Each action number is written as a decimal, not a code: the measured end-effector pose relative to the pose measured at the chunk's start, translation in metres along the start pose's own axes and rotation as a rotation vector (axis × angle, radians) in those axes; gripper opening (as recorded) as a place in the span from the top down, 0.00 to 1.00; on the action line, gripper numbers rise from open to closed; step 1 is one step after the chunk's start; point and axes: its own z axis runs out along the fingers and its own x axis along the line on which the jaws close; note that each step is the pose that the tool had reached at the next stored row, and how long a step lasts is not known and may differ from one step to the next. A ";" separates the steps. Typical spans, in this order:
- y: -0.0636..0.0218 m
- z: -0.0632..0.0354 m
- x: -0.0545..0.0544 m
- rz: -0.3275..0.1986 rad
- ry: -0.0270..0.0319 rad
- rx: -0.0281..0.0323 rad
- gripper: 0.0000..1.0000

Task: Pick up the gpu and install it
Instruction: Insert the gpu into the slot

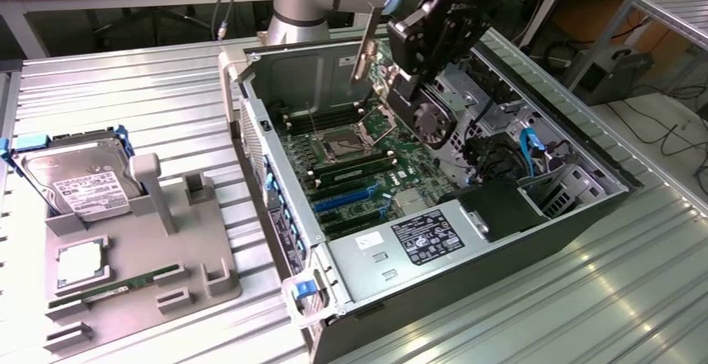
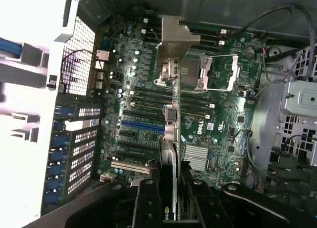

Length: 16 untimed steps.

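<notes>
The gpu (image 1: 435,122) hangs tilted over the open computer case (image 1: 277,240), its black fan cooler facing the exterior view's right and its silver end bracket (image 1: 363,53) pointing up and back. My gripper (image 1: 419,61) is shut on the card from above. In the wrist view the gpu (image 2: 169,134) shows edge-on, with its bracket (image 2: 173,32) at the far end and my gripper (image 2: 171,201) clamped around its near end between black fingers (image 2: 147,201). Below it lies the green motherboard (image 2: 213,109) with a blue expansion slot (image 2: 141,124). The card is above the board, not touching it.
A silver power supply (image 1: 412,240) sits at the case's near end, and drive bays with blue cables (image 1: 531,152) are on the exterior view's right. On the exterior view's left, a grey fixture (image 1: 166,256) holds a hard drive (image 1: 78,183) and a memory stick (image 1: 116,285).
</notes>
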 end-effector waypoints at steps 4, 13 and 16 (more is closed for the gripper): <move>-0.0001 0.0025 0.000 -0.117 0.0060 0.0090 0.74; -0.0008 0.0140 -0.001 -0.353 0.0189 0.0270 0.74; -0.0009 0.0168 -0.001 -0.422 0.0224 0.0321 0.74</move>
